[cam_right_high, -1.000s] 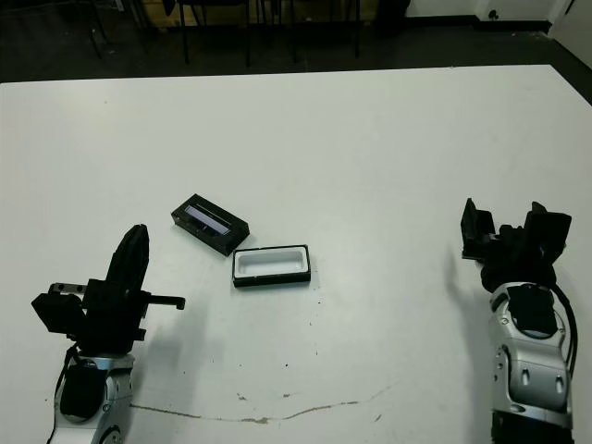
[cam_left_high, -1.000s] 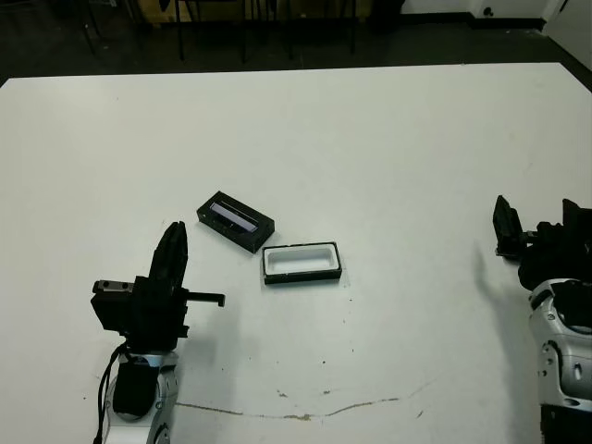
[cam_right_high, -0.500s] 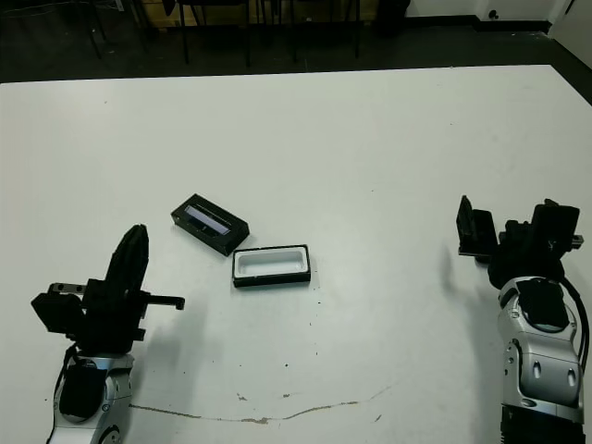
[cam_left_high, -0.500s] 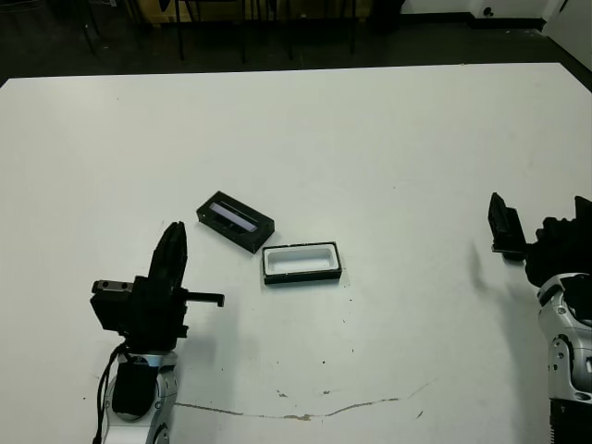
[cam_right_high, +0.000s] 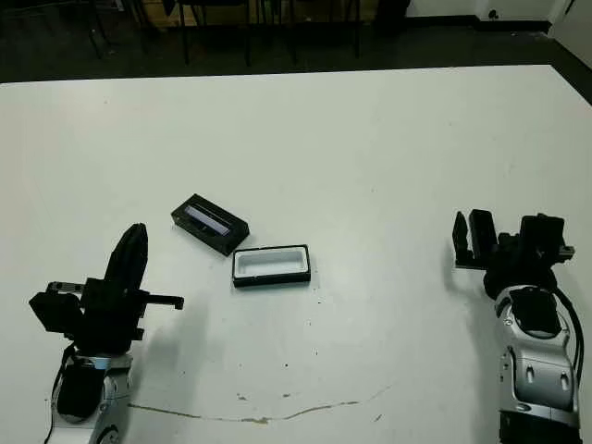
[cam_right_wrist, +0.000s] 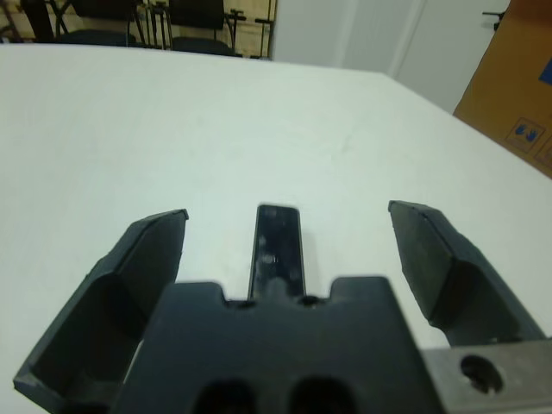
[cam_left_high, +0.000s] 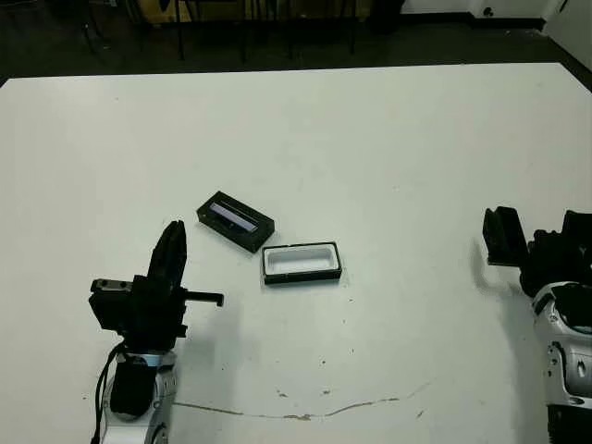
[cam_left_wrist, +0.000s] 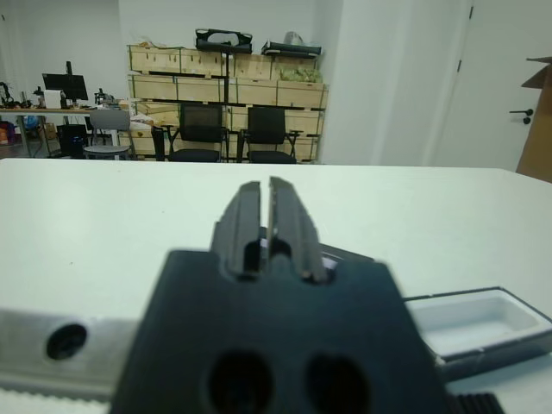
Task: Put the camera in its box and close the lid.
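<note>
The box (cam_left_high: 301, 263), a black tray with white lining, lies open near the table's middle. The lid (cam_left_high: 235, 220), black with a glossy strip, rests just behind and left of it, touching one corner. The camera (cam_right_wrist: 276, 246), a slim black bar, shows in the right wrist view, lying on the table between the spread fingers of my right gripper (cam_right_high: 470, 240), which is open and apart from it. My left gripper (cam_left_high: 174, 259) is shut on nothing at the front left, pointing toward the lid (cam_left_wrist: 345, 254) and box (cam_left_wrist: 479, 323).
A thin brownish crack line (cam_left_high: 305, 413) runs across the white table (cam_left_high: 370, 139) near its front edge. Beyond the far edge stand chairs (cam_left_wrist: 200, 132) and stacked crates (cam_left_wrist: 259, 86).
My right gripper has turned and shifted slightly left, so both of its fingers now show side by side. The left arm, box and lid have not moved.
</note>
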Robot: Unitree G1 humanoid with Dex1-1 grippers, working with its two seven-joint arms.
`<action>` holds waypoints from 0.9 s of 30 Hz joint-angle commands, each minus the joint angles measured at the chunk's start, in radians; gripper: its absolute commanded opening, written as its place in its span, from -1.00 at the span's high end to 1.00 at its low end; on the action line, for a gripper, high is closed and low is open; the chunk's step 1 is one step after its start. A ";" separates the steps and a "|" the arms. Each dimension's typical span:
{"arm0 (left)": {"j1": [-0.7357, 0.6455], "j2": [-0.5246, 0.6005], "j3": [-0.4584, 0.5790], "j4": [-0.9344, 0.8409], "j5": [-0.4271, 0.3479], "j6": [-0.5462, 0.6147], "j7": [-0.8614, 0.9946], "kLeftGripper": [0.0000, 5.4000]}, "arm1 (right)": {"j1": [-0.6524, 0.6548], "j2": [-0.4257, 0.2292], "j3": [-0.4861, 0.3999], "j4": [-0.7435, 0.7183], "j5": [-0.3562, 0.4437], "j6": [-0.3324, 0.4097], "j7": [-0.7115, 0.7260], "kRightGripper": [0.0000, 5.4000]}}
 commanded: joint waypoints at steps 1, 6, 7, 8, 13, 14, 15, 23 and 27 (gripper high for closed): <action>0.073 0.010 0.005 0.009 0.000 0.011 -0.004 1.00 | 0.020 0.003 0.011 0.036 -0.020 -0.003 -0.010 -1.00; 0.073 0.009 0.006 0.014 -0.009 0.006 -0.010 1.00 | 0.034 0.004 0.024 0.048 -0.039 0.000 -0.016 -1.00; 0.073 0.010 0.007 0.015 -0.009 0.005 -0.012 1.00 | 0.037 0.006 0.024 0.052 -0.038 -0.003 -0.016 -1.00; 0.073 0.011 0.008 0.016 -0.008 0.005 -0.013 1.00 | 0.039 0.009 0.023 0.057 -0.034 -0.006 -0.015 -1.00; 0.081 0.010 0.010 0.003 -0.013 0.022 -0.016 1.00 | 0.049 0.017 0.021 0.064 -0.026 0.017 -0.022 -1.00; 0.082 0.012 0.010 0.000 -0.015 0.027 -0.019 1.00 | 0.052 0.019 0.021 0.060 -0.027 0.024 -0.027 -1.00; 0.083 0.014 0.010 -0.003 -0.015 0.030 -0.021 1.00 | 0.055 0.022 0.023 0.057 -0.030 0.028 -0.032 -1.00; 0.081 0.014 0.018 0.009 -0.027 0.018 -0.038 1.00 | 0.065 0.045 0.011 0.075 0.009 0.004 -0.025 -0.82; 0.082 0.020 0.022 0.003 -0.034 0.027 -0.045 1.00 | 0.059 0.054 -0.001 0.100 0.046 -0.011 -0.008 -0.55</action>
